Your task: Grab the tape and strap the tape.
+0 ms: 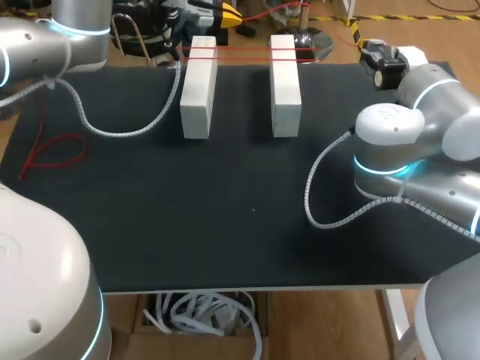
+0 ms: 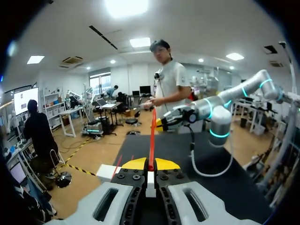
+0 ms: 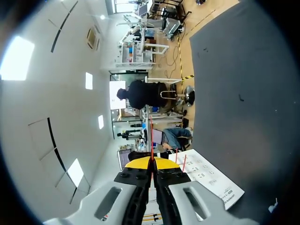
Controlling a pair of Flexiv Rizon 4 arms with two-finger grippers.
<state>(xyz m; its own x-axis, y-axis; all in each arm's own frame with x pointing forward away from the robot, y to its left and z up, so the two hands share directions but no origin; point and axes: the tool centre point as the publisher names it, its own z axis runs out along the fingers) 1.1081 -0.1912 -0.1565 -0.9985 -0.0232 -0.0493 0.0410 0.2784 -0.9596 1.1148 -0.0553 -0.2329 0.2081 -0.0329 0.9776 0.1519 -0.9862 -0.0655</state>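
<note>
Strapping is looking under way: the left gripper (image 2: 151, 165) and right gripper (image 3: 151, 161) are each pinching tight on the thin red tape (image 1: 240, 51), which is running taut over the far ends of the two smooth white rectangular blocks (image 1: 199, 86), so the next move is probably calling for even tension on both ends.

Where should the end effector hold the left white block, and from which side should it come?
I would grip the left white block across its narrow width, on the long side faces, at its near half, from above. It lies long and slim with free mat on both sides. The red tape crosses its far end, so stay clear there.
</note>
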